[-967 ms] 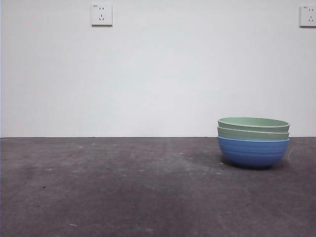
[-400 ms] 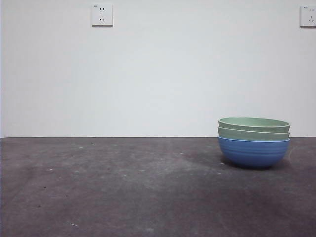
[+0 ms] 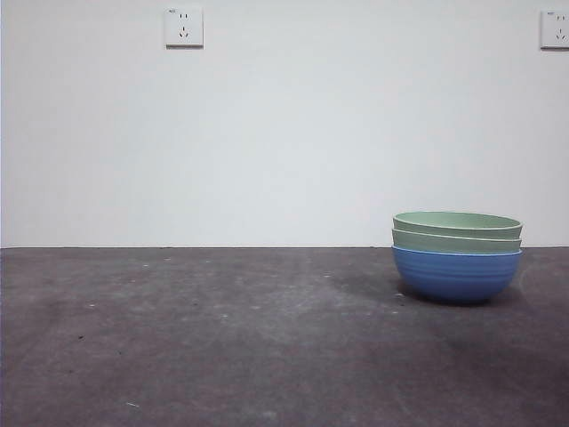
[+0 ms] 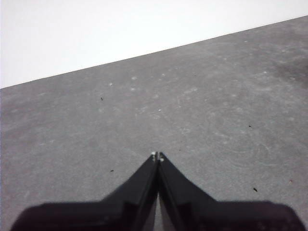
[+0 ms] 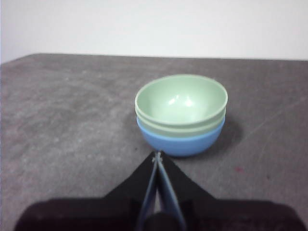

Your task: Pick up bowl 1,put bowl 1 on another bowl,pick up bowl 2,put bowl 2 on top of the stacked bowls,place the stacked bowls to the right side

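Nothing moved, two pale green bowls nested in blue bowl

the stacked bowls | 2 pale green nested in another bowl, blue | upright | table's right side

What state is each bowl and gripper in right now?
Blue bowl: upright on the table, bottom of the stack.
Two pale green bowls: nested inside it, upright.
Left gripper: shut, empty, over bare table.
Right gripper: shut, empty, close to the stack.
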Action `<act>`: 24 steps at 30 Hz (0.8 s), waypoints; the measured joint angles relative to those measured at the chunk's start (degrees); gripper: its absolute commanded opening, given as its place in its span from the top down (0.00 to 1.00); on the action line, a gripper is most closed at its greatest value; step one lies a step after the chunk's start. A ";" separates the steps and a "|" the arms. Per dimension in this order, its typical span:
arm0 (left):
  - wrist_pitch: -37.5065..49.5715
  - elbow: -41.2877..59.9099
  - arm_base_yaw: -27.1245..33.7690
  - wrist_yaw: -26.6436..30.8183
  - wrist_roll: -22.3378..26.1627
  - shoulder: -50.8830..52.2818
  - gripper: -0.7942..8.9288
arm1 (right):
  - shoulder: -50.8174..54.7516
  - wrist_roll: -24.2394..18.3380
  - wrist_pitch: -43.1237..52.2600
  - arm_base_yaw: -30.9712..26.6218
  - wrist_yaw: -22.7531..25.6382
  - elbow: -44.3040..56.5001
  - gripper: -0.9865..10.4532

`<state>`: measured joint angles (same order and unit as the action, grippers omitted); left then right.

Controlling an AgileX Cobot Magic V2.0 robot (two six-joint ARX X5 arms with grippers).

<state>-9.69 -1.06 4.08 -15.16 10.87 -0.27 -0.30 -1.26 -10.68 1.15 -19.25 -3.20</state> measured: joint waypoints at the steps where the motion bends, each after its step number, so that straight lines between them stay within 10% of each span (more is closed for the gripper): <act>1: 0.00 0.00 0.00 0.00 0.00 0.00 0.92 | 0.00 0.00 -0.28 0.00 0.02 0.15 0.91; 24: 0.00 0.00 0.00 0.00 0.00 0.00 0.92 | 0.04 0.17 -3.02 0.00 0.20 0.61 0.91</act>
<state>-9.69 -1.06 4.08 -15.16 10.87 -0.27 -0.25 -1.08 -13.69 1.15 -19.05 -2.59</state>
